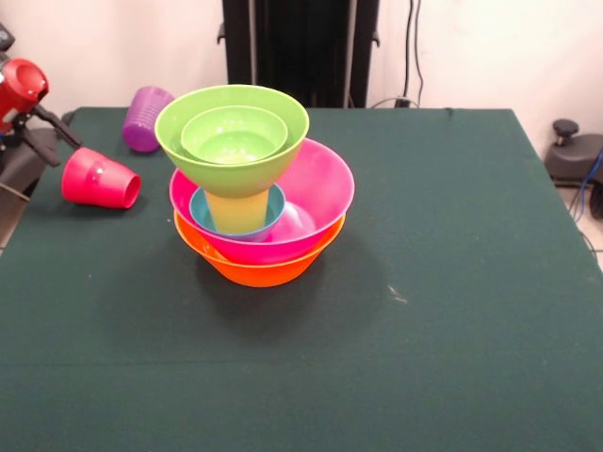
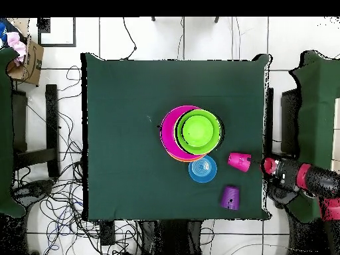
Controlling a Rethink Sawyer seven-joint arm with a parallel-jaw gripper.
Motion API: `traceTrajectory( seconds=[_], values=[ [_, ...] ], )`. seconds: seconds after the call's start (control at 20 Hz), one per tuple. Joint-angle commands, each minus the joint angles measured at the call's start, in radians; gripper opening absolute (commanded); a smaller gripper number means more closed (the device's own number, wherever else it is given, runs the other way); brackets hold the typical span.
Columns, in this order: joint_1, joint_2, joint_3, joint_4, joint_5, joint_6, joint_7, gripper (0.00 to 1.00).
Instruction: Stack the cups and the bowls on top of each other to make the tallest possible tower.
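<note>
The tower (image 1: 254, 188) stands mid-table: an orange bowl (image 1: 254, 271) at the bottom, a pink bowl (image 1: 320, 188) in it, then a blue bowl (image 1: 203, 212) and the yellow cup (image 1: 236, 212). A medium green bowl (image 1: 179, 132) tops it, with a small green bowl (image 1: 236, 132) inside. From above, the green bowls (image 2: 198, 129) cover most of the pink one (image 2: 169, 129), and a blue bowl (image 2: 202, 169) shows at the tower's edge. The red cup (image 1: 99, 179) (image 2: 239, 161) and purple cup (image 1: 146, 118) (image 2: 230, 197) lie on their sides. My gripper (image 1: 47, 127) (image 2: 269, 166) hangs at the table's edge beside the red cup, holding nothing I can see.
The green cloth-covered table (image 1: 452, 282) (image 2: 119, 133) drops off close behind the red and purple cups. Black stands and cables (image 2: 40, 192) surround it on the floor. A dark device (image 1: 575, 155) sits off the table's right side.
</note>
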Motion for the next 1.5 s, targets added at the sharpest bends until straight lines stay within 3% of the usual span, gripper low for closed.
traceTrajectory(
  seconds=[0.05, 0.85, 1.5],
  values=[
    [0.062, 0.04, -0.043, -0.062, -0.058, 0.016, -0.312, 1.0],
    [0.049, 0.053, -0.047, -0.049, -0.073, 0.001, -0.302, 1.0],
    [0.042, 0.097, -0.046, -0.019, -0.096, -0.092, -0.261, 1.0]
  ],
)
